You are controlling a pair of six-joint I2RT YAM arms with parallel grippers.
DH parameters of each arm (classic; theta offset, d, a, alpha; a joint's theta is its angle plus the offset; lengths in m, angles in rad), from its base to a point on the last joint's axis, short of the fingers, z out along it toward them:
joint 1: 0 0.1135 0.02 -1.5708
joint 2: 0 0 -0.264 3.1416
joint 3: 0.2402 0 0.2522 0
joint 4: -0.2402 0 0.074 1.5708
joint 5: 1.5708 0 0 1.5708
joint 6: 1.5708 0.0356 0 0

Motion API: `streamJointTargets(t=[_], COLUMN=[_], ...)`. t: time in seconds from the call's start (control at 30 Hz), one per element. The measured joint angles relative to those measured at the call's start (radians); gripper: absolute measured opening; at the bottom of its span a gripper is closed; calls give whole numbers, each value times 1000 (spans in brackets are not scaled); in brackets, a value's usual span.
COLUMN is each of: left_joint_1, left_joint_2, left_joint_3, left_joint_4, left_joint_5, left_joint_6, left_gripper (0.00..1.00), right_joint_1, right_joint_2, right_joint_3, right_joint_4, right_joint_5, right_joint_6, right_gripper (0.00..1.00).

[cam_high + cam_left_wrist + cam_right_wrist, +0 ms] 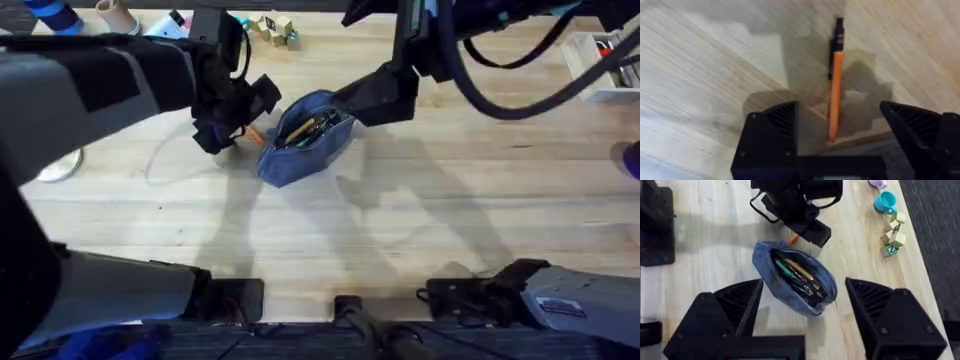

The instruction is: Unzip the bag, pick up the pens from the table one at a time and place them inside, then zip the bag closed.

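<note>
Left claw [840, 145] wide, straddling orange pen [835, 95] flat on worktop [700, 75], ready to pinch. Right claw [805, 320] wide, empty, hovering just short of unzipped denim pouch [765, 262], pens inside.

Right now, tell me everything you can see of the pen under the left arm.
The pen is slim, with an orange barrel and a black clip end. It lies flat on the wooden table, beside the open bag. The left tool hangs open above it, a finger on either side of its orange end, not yet touching it.
</note>
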Motion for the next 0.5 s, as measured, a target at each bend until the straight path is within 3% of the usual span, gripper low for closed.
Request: streamJointTargets(t=[0.5], left_joint_1=[-21], left_joint_2=[82], left_joint_3=[70], left_joint_4=[-71], left_joint_5=[-68], left_joint_6=[-1], left_gripper=[997], right_joint_1=[0], right_joint_2=[22], right_joint_3=[0], right_joint_4=[12], right_joint_5=[0], right_joint_6=[0], right_gripper=[997])
